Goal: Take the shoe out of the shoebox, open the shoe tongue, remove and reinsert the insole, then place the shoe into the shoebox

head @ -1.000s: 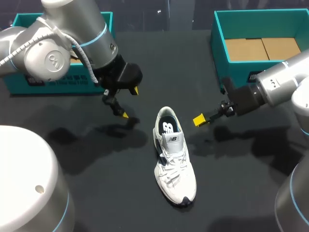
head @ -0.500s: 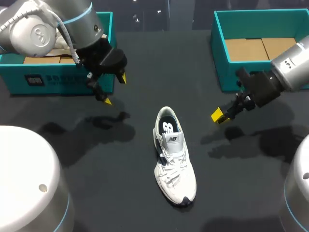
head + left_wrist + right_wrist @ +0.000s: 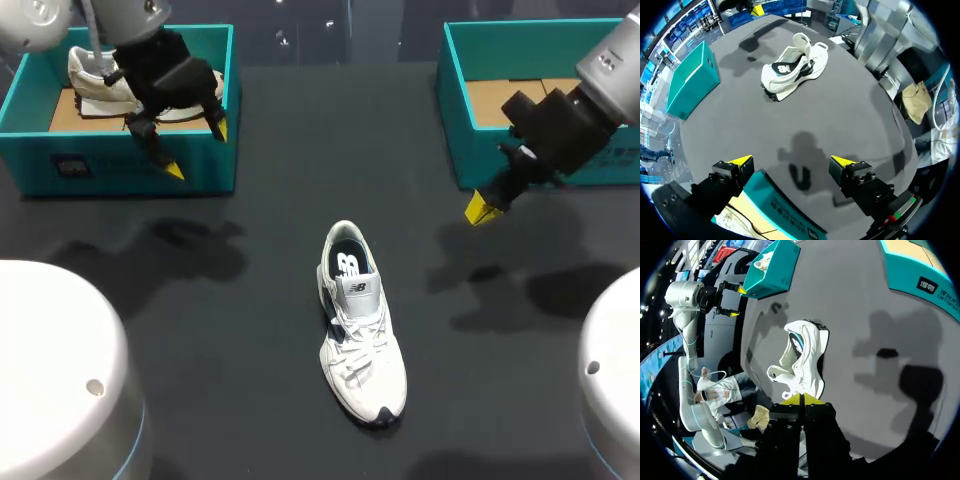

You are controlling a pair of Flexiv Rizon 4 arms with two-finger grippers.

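The white sneaker (image 3: 358, 330) lies mid-desk (image 3: 300, 150), well apart from both grippers. It looks light with a soft upper, so we'd grip its stiffer heel collar. Left gripper (image 3: 195, 150) has its fingers wide; right gripper (image 3: 480, 208) has them pressed together, empty.

arms (image 3: 612, 58) silver, blue-ringed | left gripper (image 3: 197, 150), right gripper (image 3: 482, 208): black, yellow tips

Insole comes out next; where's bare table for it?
Bare table flanks the shoe on both sides, and between left shoebox and right shoebox. Crowded: left pincer over the left shoebox's front wall, right pincer at the right shoebox's near corner.
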